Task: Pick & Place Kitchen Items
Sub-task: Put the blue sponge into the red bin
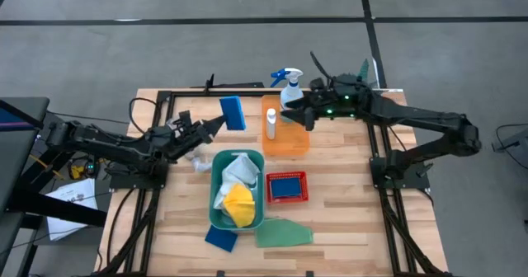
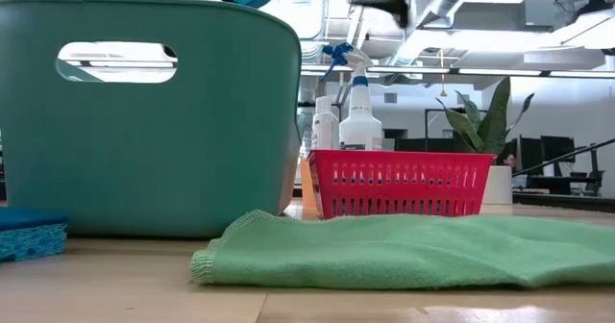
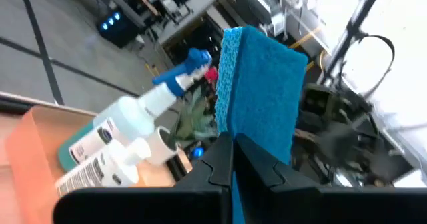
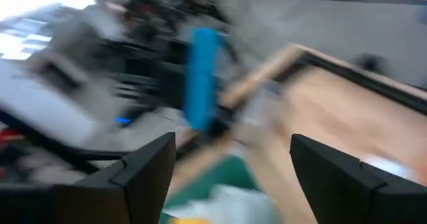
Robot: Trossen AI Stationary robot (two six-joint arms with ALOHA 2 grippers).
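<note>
My left gripper (image 1: 218, 126) is shut on a blue sponge (image 1: 233, 112), held above the table left of the orange bin (image 1: 299, 147). The clear spray bottle with blue trigger (image 1: 289, 86) and the small white bottle (image 1: 271, 122) stand in that bin. My right gripper (image 1: 292, 116) hovers over the bin beside the spray bottle, open and empty (image 4: 230, 177). White (image 1: 239, 171) and yellow (image 1: 239, 203) cloths lie in the teal tub (image 1: 216, 166). A second blue sponge (image 1: 286, 187) lies in the red basket (image 1: 304, 196). A third (image 1: 220, 237) and a green cloth (image 1: 283, 233) lie flat on the table. My left gripper pinches the sponge's near end (image 3: 235, 127) between its two fingers (image 3: 217, 164). The fingers come level from the table's left side. The sponge (image 3: 263, 91) sticks out past the fingertips, lifted clear of the table.
A white crumpled item (image 1: 196, 158) lies on the table under my left arm. A green plant in a white pot (image 2: 488, 131) stands at the far right. In the low view the teal tub (image 2: 144, 169), red basket (image 2: 399, 184) and green cloth (image 2: 413, 251) fill the near table.
</note>
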